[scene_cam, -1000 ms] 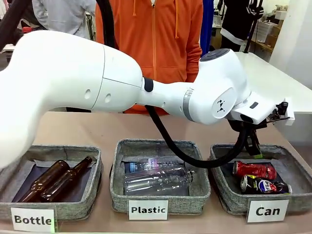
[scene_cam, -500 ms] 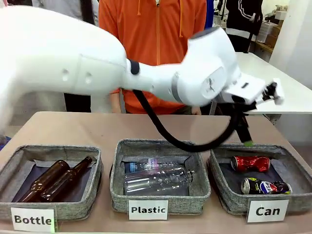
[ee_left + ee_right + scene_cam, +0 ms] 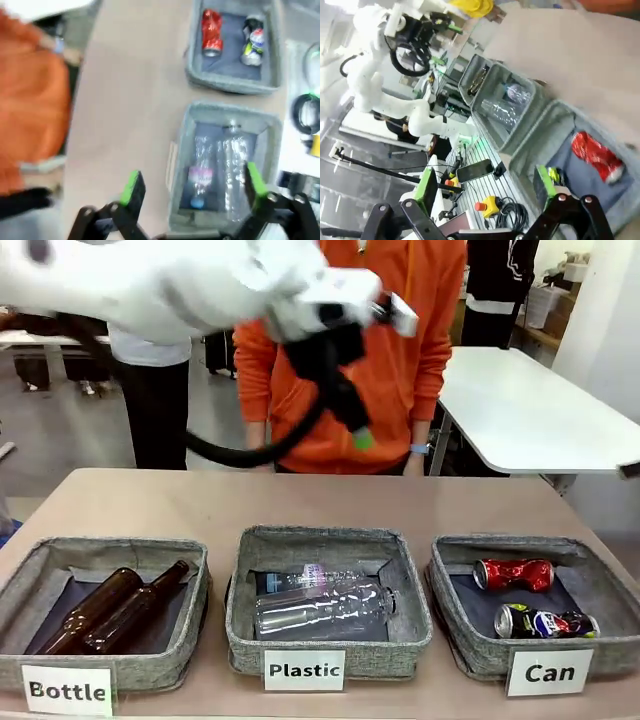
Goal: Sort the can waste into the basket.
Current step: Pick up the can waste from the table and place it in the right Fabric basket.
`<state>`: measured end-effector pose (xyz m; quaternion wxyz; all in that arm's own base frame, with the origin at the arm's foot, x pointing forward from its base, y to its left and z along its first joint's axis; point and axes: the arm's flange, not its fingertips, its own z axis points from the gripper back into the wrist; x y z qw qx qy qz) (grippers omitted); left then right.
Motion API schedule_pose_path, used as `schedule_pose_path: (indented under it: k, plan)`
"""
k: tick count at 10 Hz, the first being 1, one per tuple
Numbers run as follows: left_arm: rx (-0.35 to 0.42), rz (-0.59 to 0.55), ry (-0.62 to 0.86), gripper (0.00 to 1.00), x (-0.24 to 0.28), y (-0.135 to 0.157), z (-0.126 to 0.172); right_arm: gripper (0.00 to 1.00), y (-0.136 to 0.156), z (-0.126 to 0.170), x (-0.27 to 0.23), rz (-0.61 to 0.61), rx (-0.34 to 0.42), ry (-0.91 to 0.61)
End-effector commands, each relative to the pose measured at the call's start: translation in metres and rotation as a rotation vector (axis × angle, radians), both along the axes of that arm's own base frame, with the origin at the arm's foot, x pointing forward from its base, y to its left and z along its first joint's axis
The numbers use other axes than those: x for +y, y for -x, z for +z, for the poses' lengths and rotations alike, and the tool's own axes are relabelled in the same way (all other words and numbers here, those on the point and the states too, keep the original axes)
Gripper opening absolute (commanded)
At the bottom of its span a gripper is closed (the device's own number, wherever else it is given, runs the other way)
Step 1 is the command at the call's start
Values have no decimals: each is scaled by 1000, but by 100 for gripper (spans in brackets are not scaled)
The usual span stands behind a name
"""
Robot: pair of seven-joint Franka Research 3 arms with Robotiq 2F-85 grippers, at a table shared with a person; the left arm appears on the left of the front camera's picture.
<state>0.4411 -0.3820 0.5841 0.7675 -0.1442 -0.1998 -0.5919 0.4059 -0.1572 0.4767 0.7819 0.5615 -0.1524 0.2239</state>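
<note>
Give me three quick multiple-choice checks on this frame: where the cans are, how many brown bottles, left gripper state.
1. Where do the two cans lie?
A. "Plastic" basket
B. "Can" basket
C. bare table

2. How many brown glass bottles are in the "Bottle" basket?
A. one
B. two
C. three

3. How is the left gripper?
A. open, empty
B. shut on a can
C. shut on a bottle

B: red can and dark can lie inside the "Can" basket.
B: two brown bottles lie side by side.
A: left gripper has green pads spread, nothing between.

The red can [image 3: 513,574] and the dark can [image 3: 545,622] lie side by side inside the "Can" basket [image 3: 455,635].
</note>
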Motion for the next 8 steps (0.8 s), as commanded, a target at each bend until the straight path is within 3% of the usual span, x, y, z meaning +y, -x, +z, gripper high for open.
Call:
schedule_pose_path:
  k: [1, 3, 4, 5, 6, 7, 8]
  plan:
    - [28, 207, 42, 100, 115, 35, -5, 100, -15, 0, 49, 35, -6, 32]
    - [135, 482, 99, 100, 237, 47, -12, 100, -25, -11, 111, 90, -21, 14]
    - [192, 620, 163, 100, 299, 60, -17, 100, -26, -11, 135, 55, -22, -26]
    - [271, 711, 301, 100, 363, 81, -33, 100, -29, -12, 151, -33, 12, -57]
    - [342, 728, 480, 100, 409, 98, -48, 100, -34, -12, 156, -148, 68, -65]
    - [396, 816, 654, 100, 445, 105, -64, 100, -41, -13, 158, -258, 144, -61]
    - [446, 829, 838, 100, 472, 106, -89, 100, -49, -18, 151, -291, 188, -48]
